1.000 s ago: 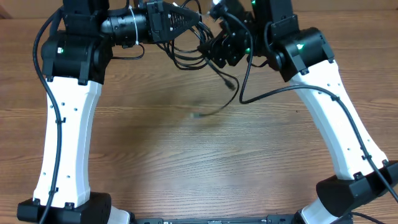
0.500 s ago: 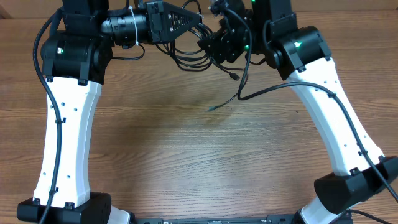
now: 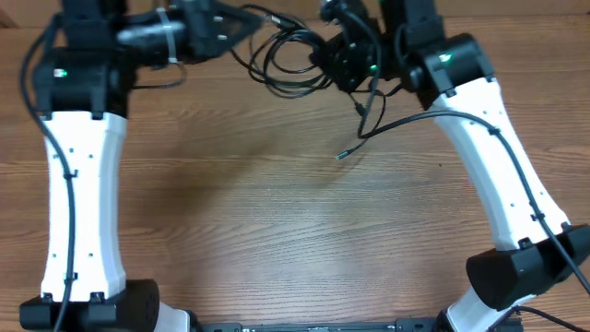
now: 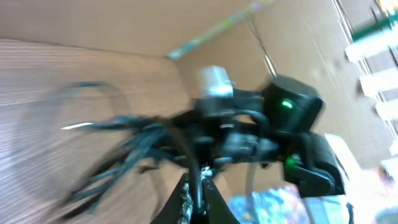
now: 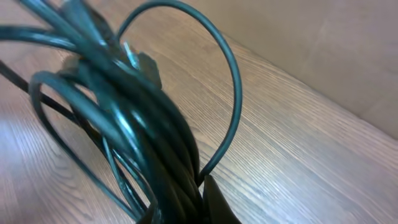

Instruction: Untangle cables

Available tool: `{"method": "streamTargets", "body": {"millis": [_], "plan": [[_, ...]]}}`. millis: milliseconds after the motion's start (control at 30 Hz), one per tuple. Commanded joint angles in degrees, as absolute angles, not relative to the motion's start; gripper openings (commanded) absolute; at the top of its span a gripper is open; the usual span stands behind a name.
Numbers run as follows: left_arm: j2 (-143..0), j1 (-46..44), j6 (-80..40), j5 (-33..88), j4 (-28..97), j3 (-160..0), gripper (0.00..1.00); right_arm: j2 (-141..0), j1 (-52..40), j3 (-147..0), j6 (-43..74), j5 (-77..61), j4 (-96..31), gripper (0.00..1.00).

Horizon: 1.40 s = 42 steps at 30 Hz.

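The cables (image 3: 288, 63) hang as a loose black tangle of loops above the far part of the table, stretched between my two grippers. My left gripper (image 3: 251, 17) is shut on one cord; in the blurred left wrist view the cord (image 4: 198, 163) runs up from between my closed left gripper (image 4: 200, 194). My right gripper (image 3: 332, 57) is shut on the bundle; in the right wrist view several cable strands (image 5: 134, 118) pack together at my right gripper (image 5: 180, 208). One loose cable end with a small plug (image 3: 339, 155) dangles over the table.
The wooden table (image 3: 277, 231) lies below both arms. A thicker black wire (image 3: 406, 124) fixed to the white right arm curves past the dangling plug. Cardboard walls (image 4: 261, 37) stand behind the table.
My right gripper has closed on the cable bundle. My left arm has swung left, pulling its cord and spreading the tangle. The dangling plug end has drifted right.
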<state>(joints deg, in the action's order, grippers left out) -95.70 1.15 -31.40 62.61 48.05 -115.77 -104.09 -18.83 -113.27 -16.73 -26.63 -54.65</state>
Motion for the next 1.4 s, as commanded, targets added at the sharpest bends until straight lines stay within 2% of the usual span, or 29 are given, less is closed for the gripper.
{"method": "streamTargets", "body": {"millis": [0, 167, 367, 633, 933, 1067, 1167, 1233, 1367], "plan": [[-93.2, 11.1, -29.4, 67.8, 49.6, -117.2, 0.04, -102.8, -10.3, -113.5, -16.3, -22.1, -57.4, 0.04], [-92.4, 20.0, -23.7, 69.1, 57.2, -117.2, 0.04, -102.8, -3.3, -113.5, -16.3, -22.1, -59.5, 0.04], [-92.4, 21.9, -16.3, 66.9, 64.7, -117.2, 0.04, -102.8, -0.9, -113.5, -16.2, -24.6, -60.8, 0.04], [-92.4, 15.9, -15.4, 62.0, 64.0, -117.2, 0.04, -102.8, -10.7, -112.9, -15.6, -25.5, -62.0, 0.04], [-92.5, 9.6, -12.5, 65.2, 64.4, -117.2, 0.04, -102.9, -20.0, -112.5, -13.3, -24.5, -57.3, 0.04], [-92.6, 2.4, -0.5, 62.2, 64.4, -117.1, 0.23, -102.7, -20.3, -113.1, -11.6, -26.5, -56.5, 0.04], [-92.7, -2.4, 6.9, 52.1, 64.5, -117.1, 0.39, -102.1, -20.3, -113.4, -11.6, -26.7, -57.1, 0.04], [-92.7, -5.1, 7.7, 41.3, 63.6, -117.1, 0.49, -101.1, -20.3, -113.4, -11.8, -26.7, -57.8, 0.04], [-93.4, -6.6, 10.0, 34.9, 62.3, -117.1, 0.51, -98.4, -20.3, -113.4, -12.0, -26.7, -58.7, 0.04]]}}
